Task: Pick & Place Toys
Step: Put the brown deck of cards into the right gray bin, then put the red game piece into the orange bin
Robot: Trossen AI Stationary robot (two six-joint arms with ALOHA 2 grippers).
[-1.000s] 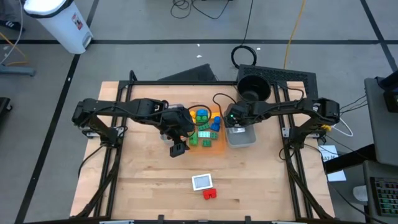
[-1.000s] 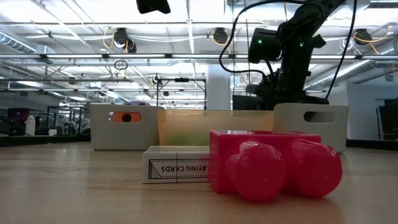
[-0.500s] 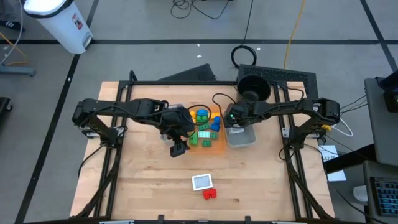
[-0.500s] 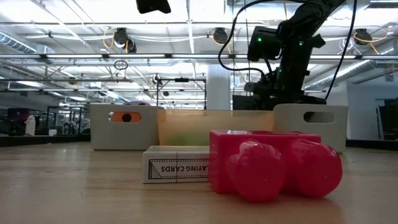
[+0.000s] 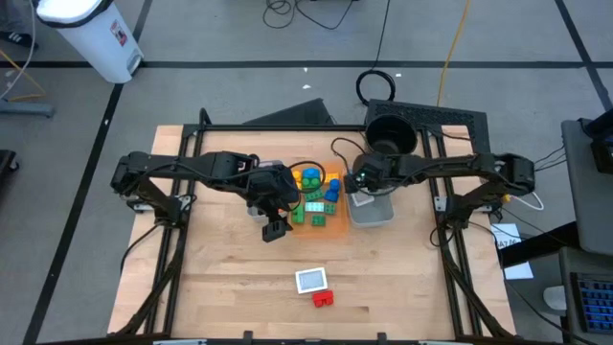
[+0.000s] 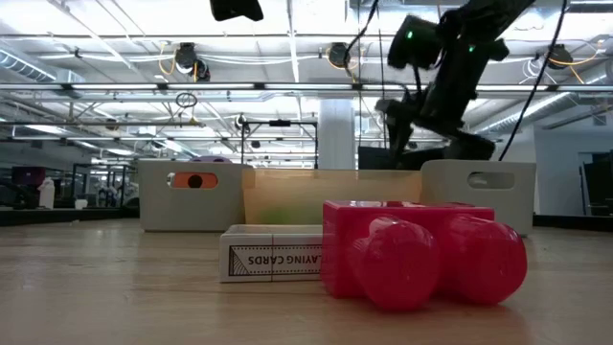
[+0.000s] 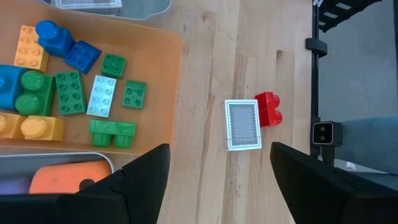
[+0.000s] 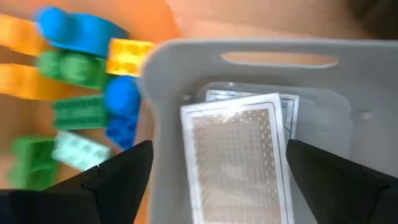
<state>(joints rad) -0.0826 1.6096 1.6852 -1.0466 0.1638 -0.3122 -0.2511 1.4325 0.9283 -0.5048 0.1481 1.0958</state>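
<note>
Several toy bricks (image 5: 314, 195), blue, green and yellow, lie in the orange tray (image 5: 334, 223). A whitish card pack (image 8: 237, 154) lies flat in the grey tray (image 5: 375, 213). My right gripper (image 8: 219, 149) hangs open just above it, with nothing between its fingers. A second card pack (image 5: 310, 280) and a red brick (image 5: 324, 298) rest on the bare wood near the front edge. Beside the orange tray's near left corner my left gripper (image 5: 274, 230) hovers open, high over the table, looking down on that pack (image 7: 242, 124) and red brick (image 7: 268, 109).
A black round bucket (image 5: 388, 136) stands behind the grey tray. Another grey tray (image 6: 189, 195), holding something orange (image 7: 62, 177), sits left of the orange tray under my left arm. Bare wood spreads around the front pack and brick.
My right gripper has risen from inside the grey tray and tipped a little, staying over the tray. The card pack stays lying in the tray.
</note>
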